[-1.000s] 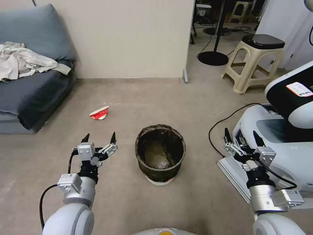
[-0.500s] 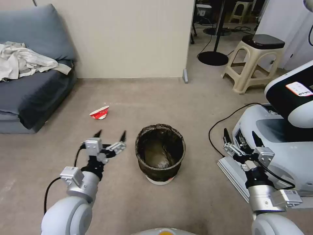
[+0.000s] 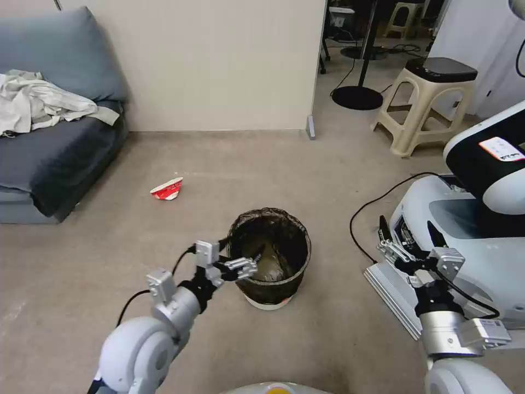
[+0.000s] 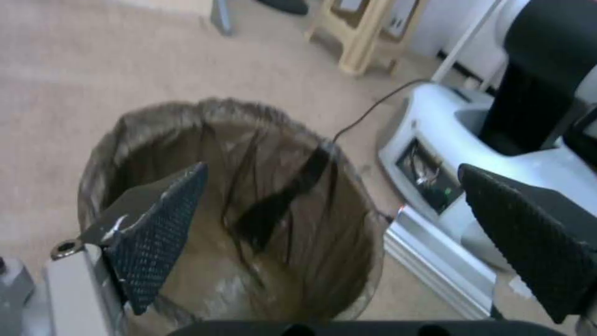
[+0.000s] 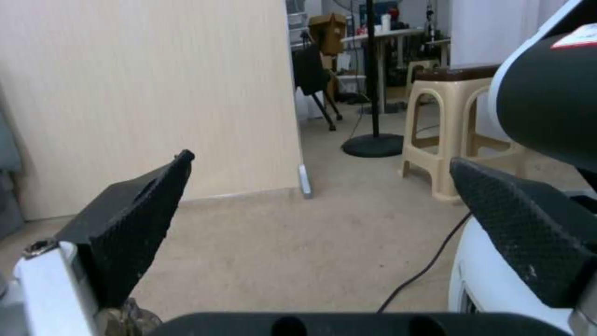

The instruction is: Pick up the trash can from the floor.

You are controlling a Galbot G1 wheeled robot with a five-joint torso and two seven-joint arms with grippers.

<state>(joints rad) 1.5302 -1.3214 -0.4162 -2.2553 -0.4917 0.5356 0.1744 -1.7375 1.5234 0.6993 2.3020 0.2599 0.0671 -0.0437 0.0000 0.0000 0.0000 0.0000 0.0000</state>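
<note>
The trash can (image 3: 281,224) stands upright on the beige floor (image 3: 229,164) just ahead of me, a dark bag folded over its rim and a white base showing below. My left gripper (image 3: 243,247) is open at the can's near-left rim, one finger reaching over the opening. In the left wrist view the left gripper (image 4: 333,168) looks down into the bag-lined trash can (image 4: 249,140) with nothing between its fingers. Whether a finger touches the rim I cannot tell. My right gripper (image 3: 407,230) hangs open to the right, away from the can, and is seen again as the right gripper (image 5: 320,158).
A crushed red-and-white cup (image 3: 167,189) lies on the floor at the left, beyond the can. A grey sofa (image 3: 49,153) lines the left side. Another white robot base (image 3: 465,219), a black cable (image 3: 377,202) and a beige stool (image 3: 429,104) crowd the right.
My left arm swung right and forward, carrying its open gripper from the floor left of the can to the can's near-left rim. The right arm and the can stayed put.
</note>
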